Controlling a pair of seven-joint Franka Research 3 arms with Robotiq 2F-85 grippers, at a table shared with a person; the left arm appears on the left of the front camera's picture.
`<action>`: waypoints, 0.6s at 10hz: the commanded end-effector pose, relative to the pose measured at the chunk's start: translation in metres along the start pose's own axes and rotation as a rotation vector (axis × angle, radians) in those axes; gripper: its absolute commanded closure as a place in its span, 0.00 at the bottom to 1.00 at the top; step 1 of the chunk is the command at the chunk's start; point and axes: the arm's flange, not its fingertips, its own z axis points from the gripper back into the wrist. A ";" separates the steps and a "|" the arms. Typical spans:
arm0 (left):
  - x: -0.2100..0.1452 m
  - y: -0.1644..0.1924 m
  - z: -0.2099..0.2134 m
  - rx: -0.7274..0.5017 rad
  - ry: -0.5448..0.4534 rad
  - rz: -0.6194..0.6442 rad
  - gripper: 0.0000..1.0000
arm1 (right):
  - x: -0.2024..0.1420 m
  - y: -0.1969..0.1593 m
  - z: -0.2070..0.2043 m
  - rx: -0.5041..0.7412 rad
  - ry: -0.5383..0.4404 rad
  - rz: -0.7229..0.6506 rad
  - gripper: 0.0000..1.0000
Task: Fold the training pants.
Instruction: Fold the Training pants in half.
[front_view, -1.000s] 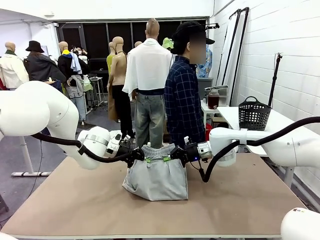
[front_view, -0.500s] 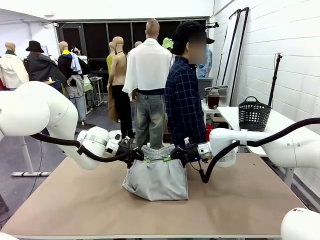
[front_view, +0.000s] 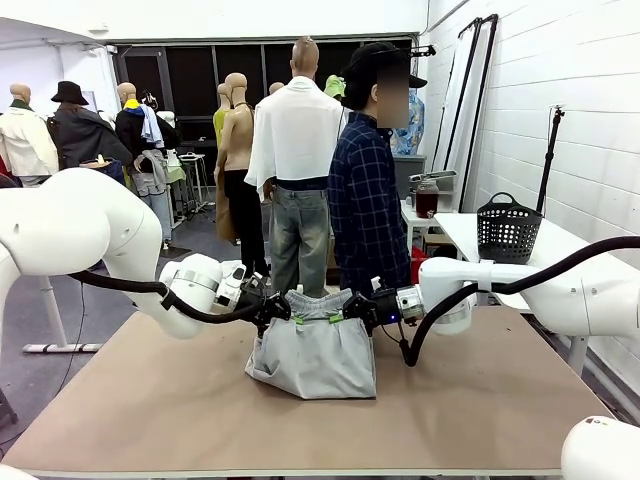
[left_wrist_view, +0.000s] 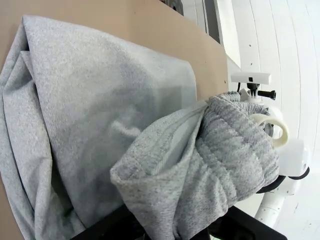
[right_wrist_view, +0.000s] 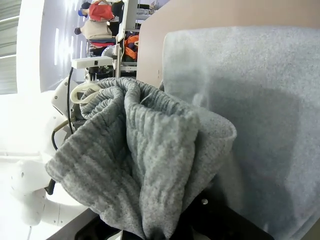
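We see the training pants (front_view: 312, 350) lying half-folded on the tabletop (front_view: 150, 400). The left tool (front_view: 282, 310) and right tool (front_view: 345, 312) each pinch the waistband, which has hardly moved since a second ago; the fold seems unfinished.

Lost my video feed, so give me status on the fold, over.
Left claw and right claw each shut on the waistband of the training pants, held just above the table. Lower part lies bunched on it. Person standing behind; nothing blocking.
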 end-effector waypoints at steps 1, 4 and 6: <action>0.016 0.017 0.014 0.052 -0.037 0.043 1.00 | 0.016 -0.006 0.011 -0.001 -0.056 -0.039 1.00; 0.020 0.027 0.013 0.071 -0.044 0.078 1.00 | 0.020 -0.012 0.009 -0.009 -0.055 -0.058 1.00; 0.023 0.032 0.013 0.069 -0.058 0.084 1.00 | 0.023 -0.018 0.009 -0.014 -0.062 -0.070 1.00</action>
